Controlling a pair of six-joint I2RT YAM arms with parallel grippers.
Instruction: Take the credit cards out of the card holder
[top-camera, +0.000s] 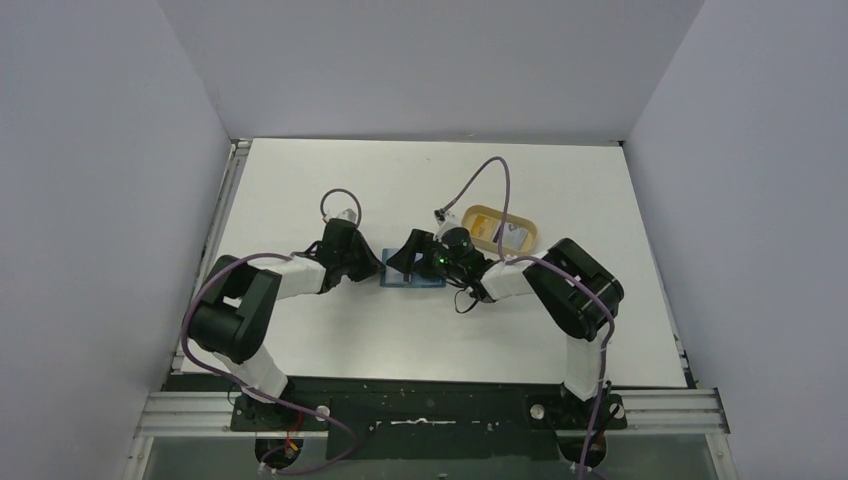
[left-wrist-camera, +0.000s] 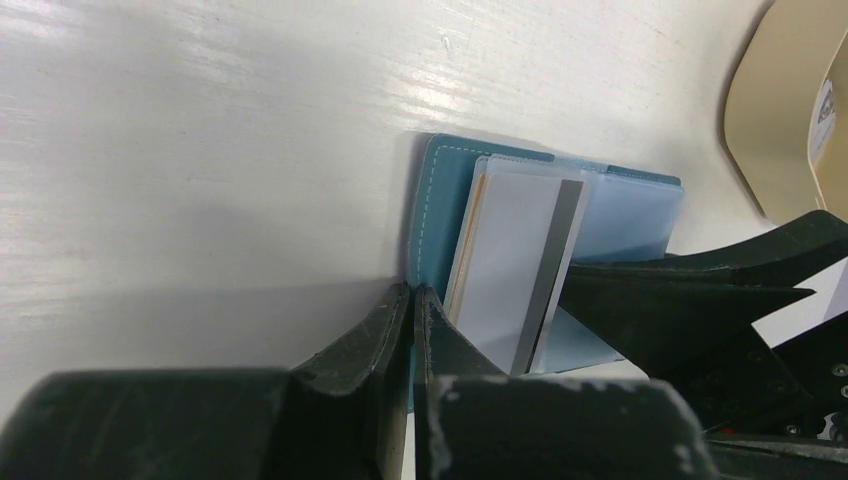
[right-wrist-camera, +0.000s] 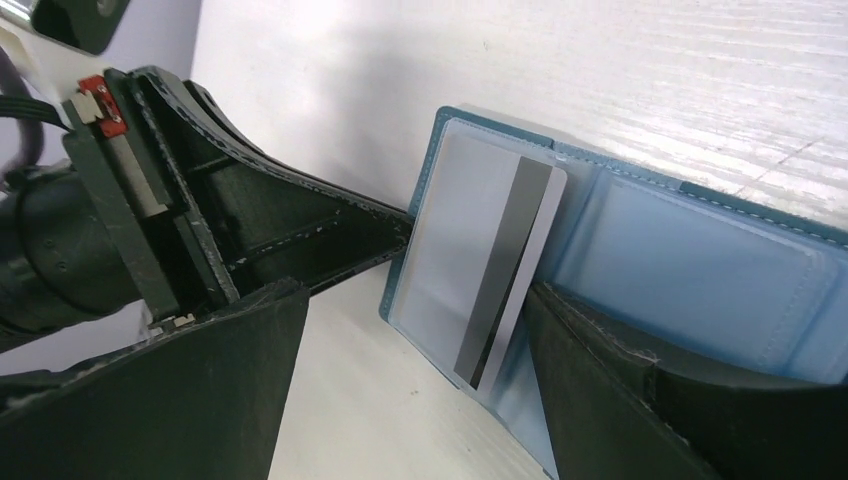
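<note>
The card holder (top-camera: 425, 283) lies opened flat near the middle of the bench (top-camera: 400, 180), with a tan tray (top-camera: 500, 230) just off at its 2 o'clock. The left pincer (left-wrist-camera: 412, 292) is closed tight, its tips against the holder's 9 o'clock edge. The right pincer (right-wrist-camera: 415, 290), reaching in from 3 o'clock, is spread wide astride a white credit card (right-wrist-camera: 470, 230) with a dark stripe on the holder's 9 o'clock half.

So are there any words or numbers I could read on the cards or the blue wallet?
No text can be read anywhere in these pictures.
White card: this side is plain with a grey stripe, no writing.
Card holder: no words or logo show.
Printed card in the tan tray: some dark print, too small and blurred to read.
</note>
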